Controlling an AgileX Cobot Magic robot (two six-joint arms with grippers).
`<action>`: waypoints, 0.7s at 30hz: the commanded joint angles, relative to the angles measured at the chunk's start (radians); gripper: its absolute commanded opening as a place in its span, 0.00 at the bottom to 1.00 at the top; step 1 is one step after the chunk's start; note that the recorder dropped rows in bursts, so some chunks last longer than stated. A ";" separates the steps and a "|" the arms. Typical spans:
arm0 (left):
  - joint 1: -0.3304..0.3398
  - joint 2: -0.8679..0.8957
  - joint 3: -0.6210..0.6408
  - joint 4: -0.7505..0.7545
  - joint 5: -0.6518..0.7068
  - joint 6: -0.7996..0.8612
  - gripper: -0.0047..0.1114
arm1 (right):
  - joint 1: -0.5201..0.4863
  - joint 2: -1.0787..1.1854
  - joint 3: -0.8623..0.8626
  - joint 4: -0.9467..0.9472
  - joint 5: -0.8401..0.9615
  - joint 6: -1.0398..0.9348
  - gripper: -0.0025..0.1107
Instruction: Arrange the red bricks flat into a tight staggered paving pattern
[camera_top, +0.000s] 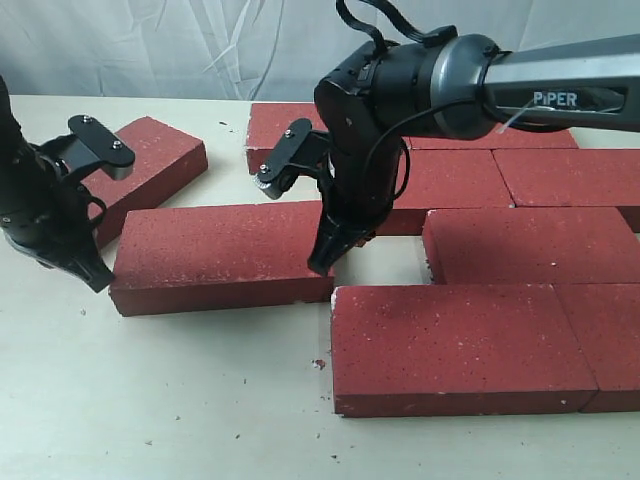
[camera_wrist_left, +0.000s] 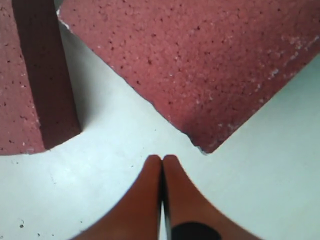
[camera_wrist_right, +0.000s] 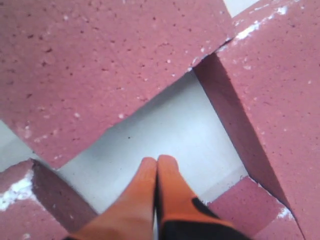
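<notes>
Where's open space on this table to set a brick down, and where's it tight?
The widest bare patch is the near-left table, bordered by the loose brick and the nearest-row brick. The small gap between the loose brick and the middle-row brick holds the shut right gripper. The right side is packed.

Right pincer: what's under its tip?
Bare table in the gap between red bricks. The right pincer is shut; its fingers are above the table, not touching it.
</notes>
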 joint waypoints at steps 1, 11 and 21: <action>-0.004 -0.010 -0.006 -0.007 -0.100 -0.005 0.04 | 0.002 0.000 -0.004 -0.013 -0.042 0.004 0.02; 0.070 -0.008 -0.004 -0.026 -0.072 -0.005 0.04 | -0.167 0.024 0.000 0.216 -0.030 -0.164 0.02; 0.114 -0.004 -0.004 -0.162 -0.096 0.040 0.04 | -0.178 0.049 0.005 0.396 -0.079 -0.314 0.02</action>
